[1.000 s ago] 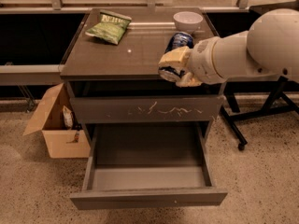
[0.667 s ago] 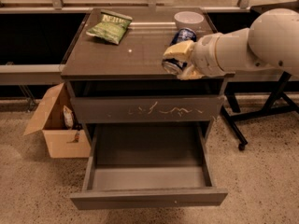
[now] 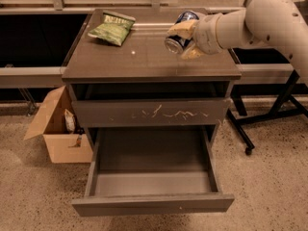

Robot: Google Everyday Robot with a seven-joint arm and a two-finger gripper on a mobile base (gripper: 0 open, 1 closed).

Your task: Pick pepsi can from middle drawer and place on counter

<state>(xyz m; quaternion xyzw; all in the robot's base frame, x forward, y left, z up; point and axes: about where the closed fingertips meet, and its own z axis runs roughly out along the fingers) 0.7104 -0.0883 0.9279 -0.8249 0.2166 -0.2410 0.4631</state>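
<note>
My gripper (image 3: pixel 186 40) reaches in from the right on the white arm and is over the right side of the counter (image 3: pixel 139 59). Its tan fingers (image 3: pixel 182 28) are shut on the pepsi can (image 3: pixel 176 38), a blue can held tilted with a silver end toward the camera, slightly above the counter top. The middle drawer (image 3: pixel 154 203) is pulled out at the bottom of the cabinet, and its grey inside holds nothing.
A green chip bag (image 3: pixel 111 28) lies at the counter's back left. The shut drawer front with white scratches (image 3: pixel 151 112) is above the open drawer. A cardboard box (image 3: pixel 57 131) stands on the floor at the left. A black wheeled stand (image 3: pixel 269 117) stands at the right.
My gripper has moved up and back with the pepsi can, from the counter's front right edge to above its right rear part. The drawer has not moved.
</note>
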